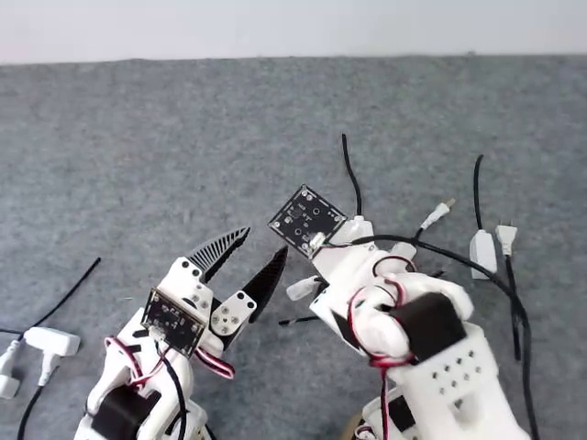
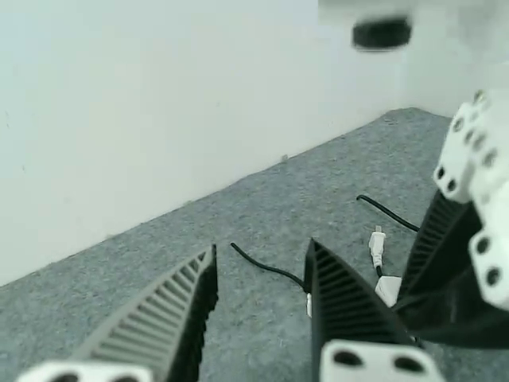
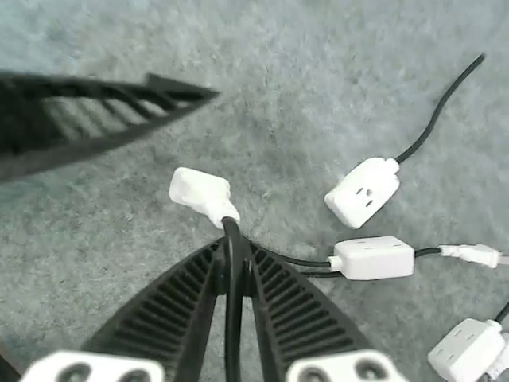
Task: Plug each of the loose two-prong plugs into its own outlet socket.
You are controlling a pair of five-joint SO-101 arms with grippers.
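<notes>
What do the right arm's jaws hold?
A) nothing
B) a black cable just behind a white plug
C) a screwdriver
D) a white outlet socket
B: in the right wrist view, the right arm's jaws pinch the black cable just behind the white plug.

We are holding our left hand (image 1: 264, 242) above the tabletop (image 1: 138, 137) just left of our right hand (image 3: 233, 248), which is pinching a cord (image 3: 232, 334) right behind its plug (image 3: 199, 195), while a first socket (image 3: 362, 191) is lying just beside a second socket (image 3: 372, 257) near that plug.
</notes>
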